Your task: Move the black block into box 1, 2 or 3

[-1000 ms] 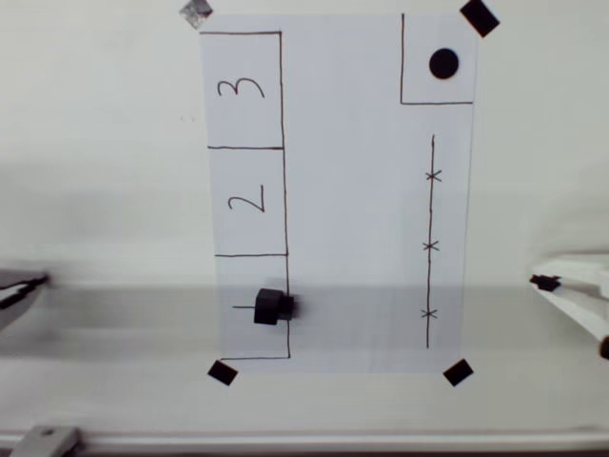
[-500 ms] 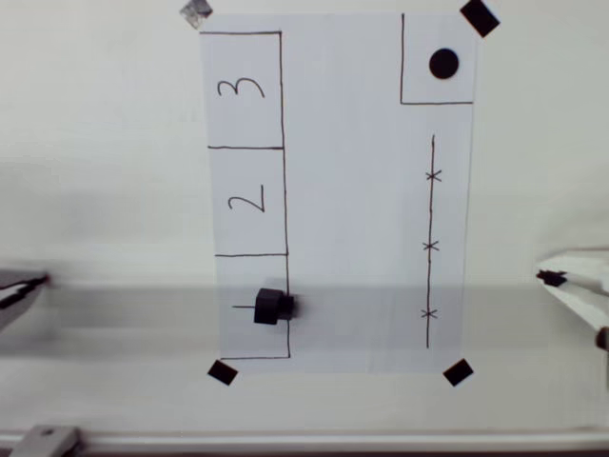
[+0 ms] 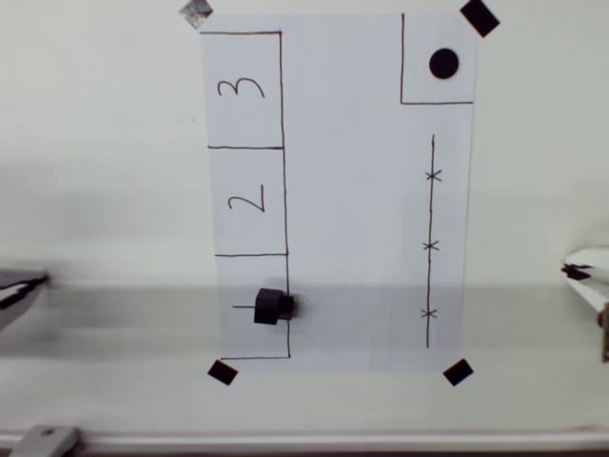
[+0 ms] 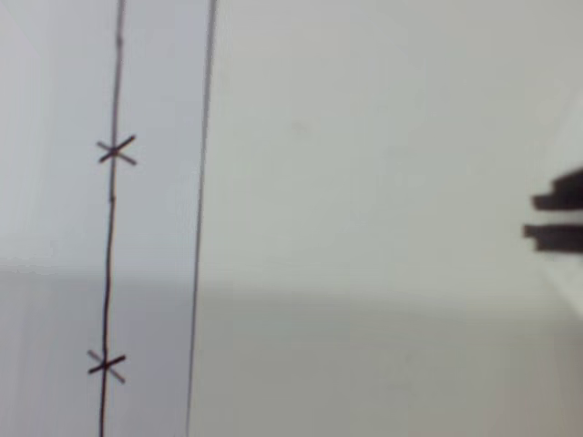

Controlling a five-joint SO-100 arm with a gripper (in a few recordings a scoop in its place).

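The black block (image 3: 272,307) sits on box 1 (image 3: 253,307), its right side at the box's line. The gripper (image 3: 585,278) lies well apart at the right edge of the overhead view, holding nothing; whether its jaws are open or shut cannot be told.

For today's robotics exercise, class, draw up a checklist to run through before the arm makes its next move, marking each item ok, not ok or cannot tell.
1. black block inside box 1: ok, though close to the right-hand line.
2. Block free of the gripper: ok, they are far apart.
3. Fingers open or shut: cannot tell.
4. paper sheet lying flat: ok.
5. tape squares holding the corners: ok.
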